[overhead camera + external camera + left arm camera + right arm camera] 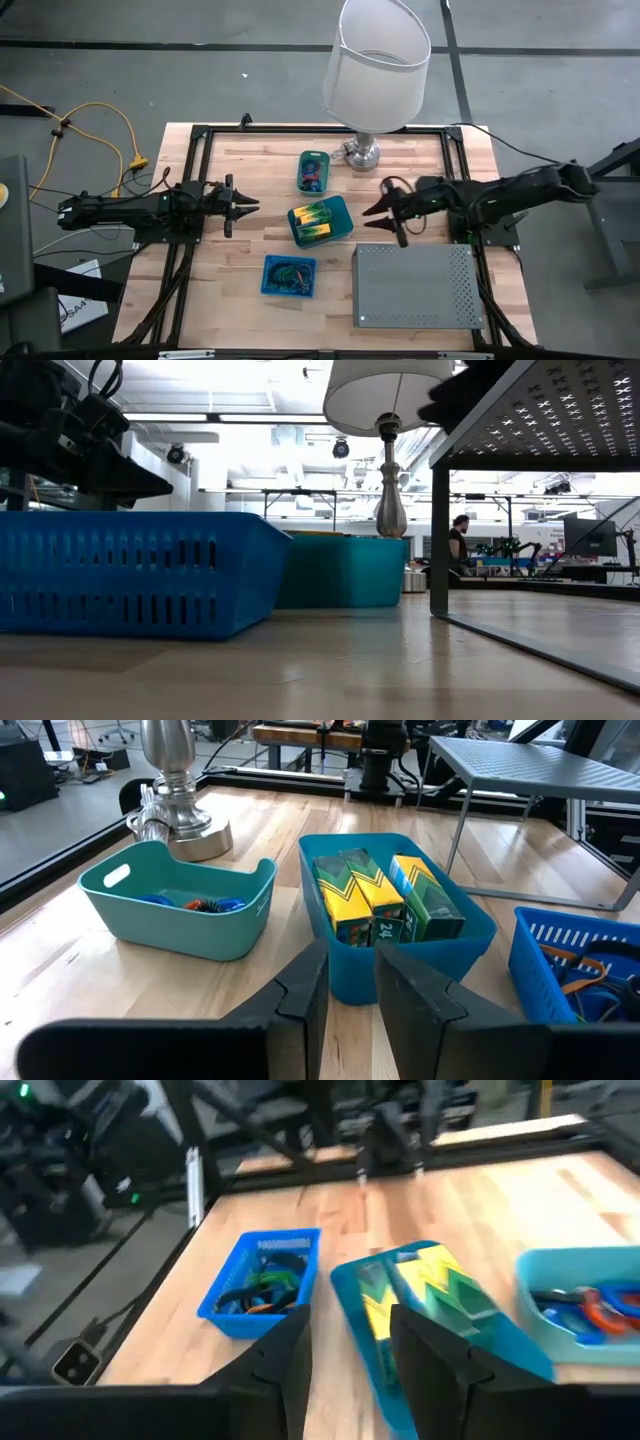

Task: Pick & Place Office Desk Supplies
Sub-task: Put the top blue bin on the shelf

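Note that the yellow-and-green crayon boxes [313, 222] stand in the teal centre bin [338, 209], long axis running roughly nine to three. The right gripper [384, 216], fingers spread and empty, sits just beside the bin at its three o'clock, probably nearer. The left gripper [243, 208], at nine o'clock, holds nothing, its fingers narrowly apart.

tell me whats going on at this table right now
Nothing is being held at this moment. The left gripper and the right gripper both hover with open, empty fingers on either side of the middle teal bin, which holds yellow-and-green boxes. A smaller teal bin with coloured loops sits near the lamp, a blue basket with more loops lies nearer the front, and a grey perforated stand is to its right.
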Available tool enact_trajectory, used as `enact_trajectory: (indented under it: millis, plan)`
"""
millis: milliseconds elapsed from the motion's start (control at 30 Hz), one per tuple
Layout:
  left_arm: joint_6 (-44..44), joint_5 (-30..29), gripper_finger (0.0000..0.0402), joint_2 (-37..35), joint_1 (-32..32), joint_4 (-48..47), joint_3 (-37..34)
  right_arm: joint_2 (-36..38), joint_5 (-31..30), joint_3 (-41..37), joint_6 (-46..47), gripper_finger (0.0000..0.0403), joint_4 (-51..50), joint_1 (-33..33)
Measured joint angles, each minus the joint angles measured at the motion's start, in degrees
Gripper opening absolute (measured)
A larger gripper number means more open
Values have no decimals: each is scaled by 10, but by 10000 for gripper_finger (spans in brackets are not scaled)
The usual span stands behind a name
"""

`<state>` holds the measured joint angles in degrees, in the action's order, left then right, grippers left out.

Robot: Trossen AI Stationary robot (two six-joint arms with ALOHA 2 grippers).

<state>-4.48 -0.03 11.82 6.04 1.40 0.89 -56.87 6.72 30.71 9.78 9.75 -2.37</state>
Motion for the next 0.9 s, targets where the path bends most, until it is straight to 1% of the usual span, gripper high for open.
enact_trajectory:
  millis: [133, 333, 567, 833, 900]
  plan:
    - [0, 0, 79, 0, 0, 0, 0, -79, 40, 61, -23, 126, -1, 0]
    - [0, 0, 79, 0, 0, 0, 0, -173, 98, 137, -52, 126, -1, -2]
    - [0, 0, 79, 0, 0, 0, 0, -264, 93, 217, -99, 126, -13, -23]
    - [0, 0, 79, 0, 0, 0, 0, -359, 55, 366, -153, 126, -193, -45]
    - [0, 0, 79, 0, 0, 1, 0, -381, 44, 393, -169, 126, -239, -48]
